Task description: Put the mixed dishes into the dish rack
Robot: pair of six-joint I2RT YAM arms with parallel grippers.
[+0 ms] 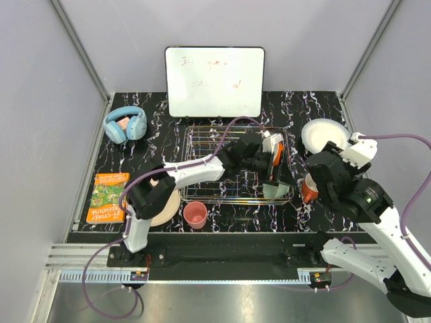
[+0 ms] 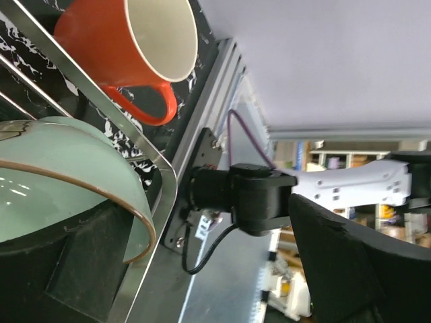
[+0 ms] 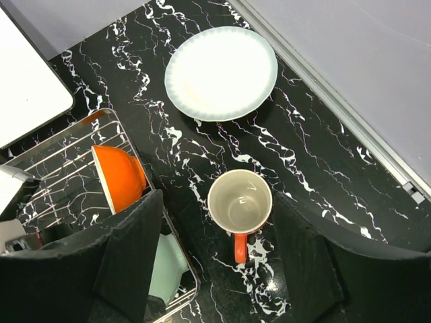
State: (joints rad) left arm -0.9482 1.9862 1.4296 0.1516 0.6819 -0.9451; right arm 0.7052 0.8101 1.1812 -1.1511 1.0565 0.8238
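Worktop (image 1: 306,108) of black marble pattern, seen from above, carries the silver wire dish rack (image 1: 202,145) at its middle. The left gripper (image 1: 271,176) reaches into the right end of the rack. An orange bowl with white inside (image 1: 277,158) stands on edge there, and a mint-green bowl (image 1: 275,191) sits in the near right corner. Just outside the rack's right side stands the orange mug (image 1: 308,192), with the right gripper (image 1: 315,176) above it. The white plate (image 1: 325,134) lies near the far right corner. The small pink cup (image 1: 195,214) stands in front of the rack, and the large pink plate (image 1: 166,210) lies partly under the left arm. An orange book (image 1: 108,197), light-blue headphones (image 1: 125,124) and a white board (image 1: 215,81) are also there.

From the left wrist, the fingers (image 2: 60,282) are spread wide and released. The mint-green bowl leans on edge just above one of them, inside the rack's rim, and the mug shows beyond the wire.

From the right wrist, the fingers (image 3: 128,269) are parted and grasp nothing. The mug stands upright on the worktop below the gap, handle toward the camera, with the white plate beyond it.
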